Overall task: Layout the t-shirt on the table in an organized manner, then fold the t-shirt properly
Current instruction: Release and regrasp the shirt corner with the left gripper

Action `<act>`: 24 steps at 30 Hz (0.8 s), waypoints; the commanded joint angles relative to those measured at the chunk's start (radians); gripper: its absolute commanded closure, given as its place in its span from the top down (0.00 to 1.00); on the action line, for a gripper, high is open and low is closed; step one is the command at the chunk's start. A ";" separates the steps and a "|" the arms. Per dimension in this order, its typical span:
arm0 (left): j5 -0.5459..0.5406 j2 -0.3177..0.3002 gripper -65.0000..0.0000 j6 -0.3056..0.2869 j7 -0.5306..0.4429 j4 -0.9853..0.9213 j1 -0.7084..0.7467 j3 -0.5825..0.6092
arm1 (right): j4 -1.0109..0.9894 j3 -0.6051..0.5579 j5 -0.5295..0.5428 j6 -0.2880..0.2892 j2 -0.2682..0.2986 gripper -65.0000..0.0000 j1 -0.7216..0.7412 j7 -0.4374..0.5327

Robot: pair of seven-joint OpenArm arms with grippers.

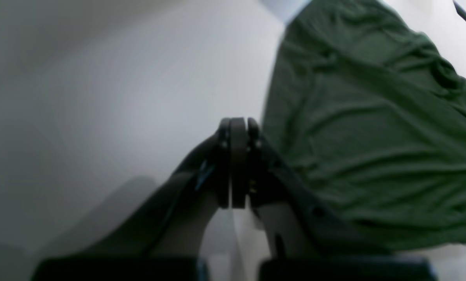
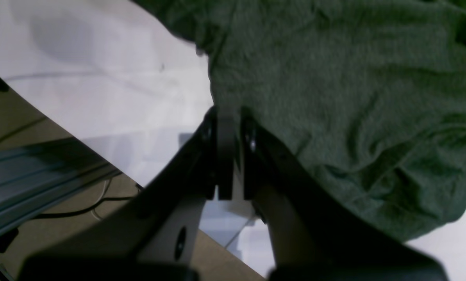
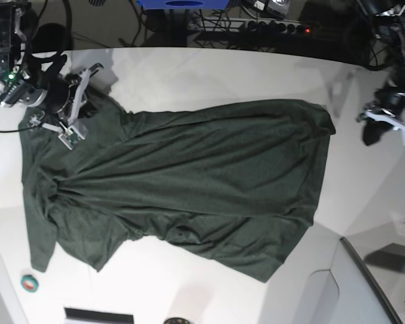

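shirt (image 3: 189,182): lies spread on the table (image 3: 209,67), long side across it, many wrinkles; the lower edge runs oblique and one sleeve is bunched at the side of the right gripper, so the layout looks to me not finished
right gripper (image 2: 229,117): jaws are together over the very border of the shirt; no layer is pinched between them, but I cannot tell if the tips touch the cloth edge or are only over it
right gripper, place: the shirt spreads ahead of it and to one side, bare table on the other side; in the base view it stands over the corner of the shirt near the collar and sleeve
why there: probably this corner is the one to pull outward, to make the shoulder flat
left gripper (image 1: 236,125): jaws pressed together, nothing between them; it stands over bare table
left gripper, place: the shirt hem is beside it, near but apart, not touched
why there: I judge it is moving to the nearby shirt corner, to take hold of it
next need: a sure hold on the sleeve corner before any pull
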 commanded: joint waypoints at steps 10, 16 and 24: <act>0.007 0.005 0.00 -0.004 -0.080 -0.215 -0.100 0.138 | 0.015 0.006 0.011 0.001 0.011 0.03 0.007 0.018; 0.263 0.009 0.00 -0.009 -0.128 -0.281 -0.095 0.200 | 0.015 0.007 0.011 0.001 0.012 0.03 0.007 0.020; 0.320 -0.058 0.00 -0.009 -0.123 -0.167 0.011 0.121 | 0.018 0.300 0.011 0.001 -0.100 0.04 0.004 0.013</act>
